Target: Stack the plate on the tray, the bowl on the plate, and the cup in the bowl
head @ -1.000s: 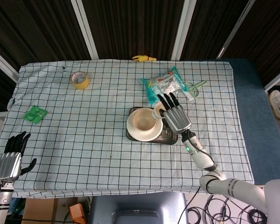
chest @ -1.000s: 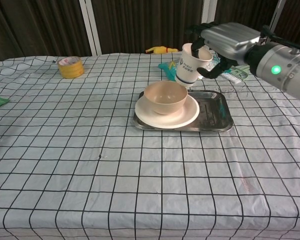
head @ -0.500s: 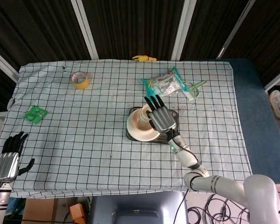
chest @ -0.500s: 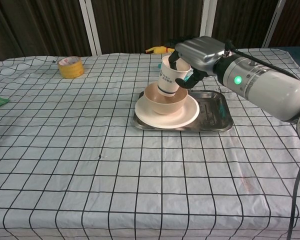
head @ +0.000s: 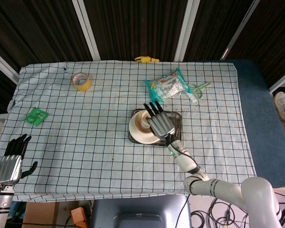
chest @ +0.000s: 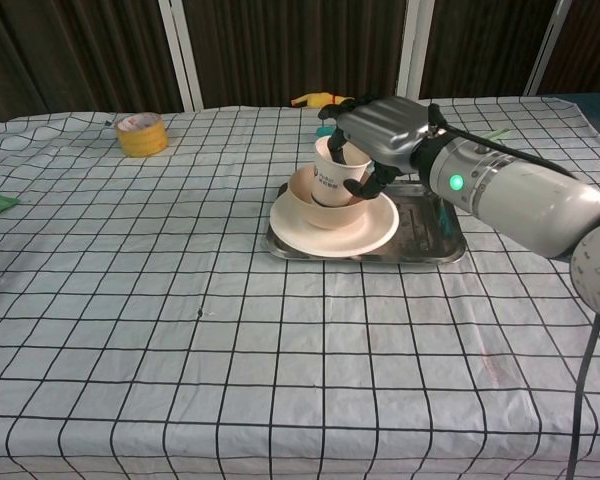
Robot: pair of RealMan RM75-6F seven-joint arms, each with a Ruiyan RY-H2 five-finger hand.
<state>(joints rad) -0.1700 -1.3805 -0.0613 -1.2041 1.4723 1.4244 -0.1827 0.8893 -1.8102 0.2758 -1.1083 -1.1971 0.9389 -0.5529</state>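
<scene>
I am holding the white paper cup [chest: 337, 172] in my right hand [chest: 380, 128], fingers wrapped around its upper part, and its base is sitting inside the beige bowl [chest: 325, 208]. The bowl is resting on the cream plate [chest: 378, 230], which is lying on the left part of the metal tray [chest: 432, 232]. My left hand [head: 9, 161] is hovering over the near left table corner, fingers apart, gripping nothing. A yellow tape roll [chest: 140, 133] is lying far left.
</scene>
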